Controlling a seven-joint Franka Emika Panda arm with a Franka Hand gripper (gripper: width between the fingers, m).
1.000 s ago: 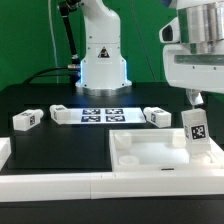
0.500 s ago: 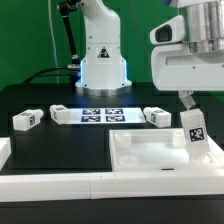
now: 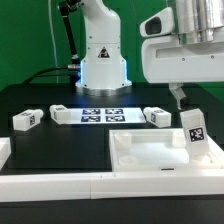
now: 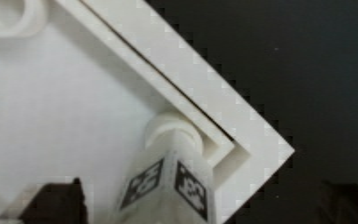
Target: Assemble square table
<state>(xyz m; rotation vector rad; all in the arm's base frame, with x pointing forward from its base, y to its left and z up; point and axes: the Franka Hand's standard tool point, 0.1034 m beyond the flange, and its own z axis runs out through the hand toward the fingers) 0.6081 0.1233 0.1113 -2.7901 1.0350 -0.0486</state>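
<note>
The white square tabletop [image 3: 150,155] lies at the front right with its rim up. One white tagged leg [image 3: 194,130] stands upright in its near right corner. In the wrist view the same leg [image 4: 171,178] is seen from above, standing in the corner of the tabletop [image 4: 60,110]. My gripper [image 3: 179,97] hangs open and empty just above the leg, toward the exterior view's left. In the wrist view the gripper [image 4: 197,207] has its dark fingertips [image 4: 55,200] apart on either side of the leg, not touching it. Three loose legs lie on the table: one [image 3: 27,120], another [image 3: 60,112] and a third [image 3: 157,116].
The marker board [image 3: 100,113] lies in front of the robot base [image 3: 102,65]. A long white border bar [image 3: 55,186] runs along the front edge, and a white block [image 3: 4,151] sits at the exterior view's left. The table surface is black.
My gripper has slid toward the exterior view's left, away from the upright leg. The leg stays standing in the tabletop corner. The loose legs have not moved.
</note>
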